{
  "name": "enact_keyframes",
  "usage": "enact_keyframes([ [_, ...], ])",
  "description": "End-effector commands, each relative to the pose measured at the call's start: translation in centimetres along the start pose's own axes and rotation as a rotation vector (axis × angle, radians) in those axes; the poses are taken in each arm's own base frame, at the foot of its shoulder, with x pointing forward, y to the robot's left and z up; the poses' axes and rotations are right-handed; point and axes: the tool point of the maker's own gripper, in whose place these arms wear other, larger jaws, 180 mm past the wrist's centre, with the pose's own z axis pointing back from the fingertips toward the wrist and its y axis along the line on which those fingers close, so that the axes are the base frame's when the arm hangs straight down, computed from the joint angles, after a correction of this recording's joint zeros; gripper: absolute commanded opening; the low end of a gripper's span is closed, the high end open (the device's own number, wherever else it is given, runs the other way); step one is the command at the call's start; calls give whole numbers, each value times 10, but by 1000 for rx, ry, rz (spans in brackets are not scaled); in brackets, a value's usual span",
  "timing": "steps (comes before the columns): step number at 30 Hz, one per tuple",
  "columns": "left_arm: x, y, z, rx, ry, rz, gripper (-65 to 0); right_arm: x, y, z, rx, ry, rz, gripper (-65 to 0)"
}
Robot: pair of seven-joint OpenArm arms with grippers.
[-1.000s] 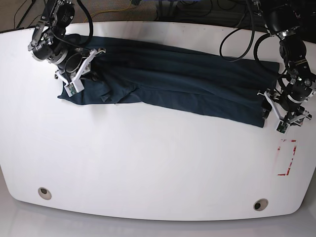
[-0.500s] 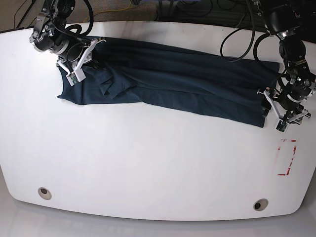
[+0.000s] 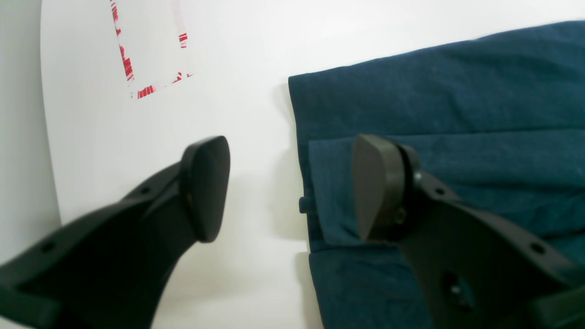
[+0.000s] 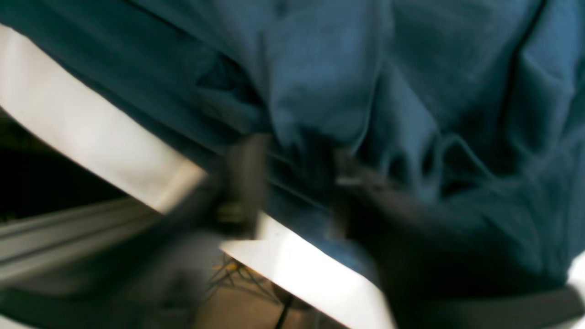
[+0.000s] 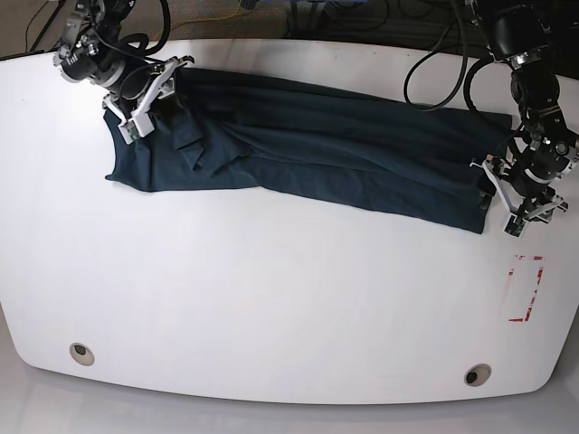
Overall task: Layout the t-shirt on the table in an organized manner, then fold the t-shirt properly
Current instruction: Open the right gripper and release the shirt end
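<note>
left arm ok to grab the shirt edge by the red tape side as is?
Probably yes. The left gripper is open and straddles the t-shirt edge, one finger over cloth, one over bare table. Nothing blocks it.

Right claw [image 4: 292,192] motion-blurred against the t-shirt [image 4: 365,82], grip indistinguishable.

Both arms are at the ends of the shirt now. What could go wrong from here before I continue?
1. The t-shirt lies as a bunched, wrinkled band; folding now would likely lock in creases.
2. The right gripper sits over rumpled cloth near the table far edge; the blurred wrist view hides any hold, so a pull may slip.
3. The left gripper stands open astride the shirt's edge; closing may pinch only some layers.
</note>
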Motion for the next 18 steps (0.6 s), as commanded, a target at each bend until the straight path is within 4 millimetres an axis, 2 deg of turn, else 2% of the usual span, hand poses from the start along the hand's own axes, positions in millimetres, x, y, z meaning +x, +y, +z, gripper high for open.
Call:
enact_keyframes([
  [1, 5, 6, 1, 11, -23, 1, -257, 13, -8, 17, -12, -80, -23, -225],
  [5, 1, 5, -1, 4, -12, 9, -257, 26, -14, 39, 7, -196, -91, -130],
  [10, -1, 1, -2, -7, -12, 18, -257, 52, -17, 56, 50, -300, -85, -119],
  [13, 2, -5, -3, -26, -31, 39, -257, 60, -15, 50, 69, -310, -65, -119],
  [18, -7, -14, -2, -57, -22, 55, -257, 59, -6, 23, 90, -246, -31, -119],
])
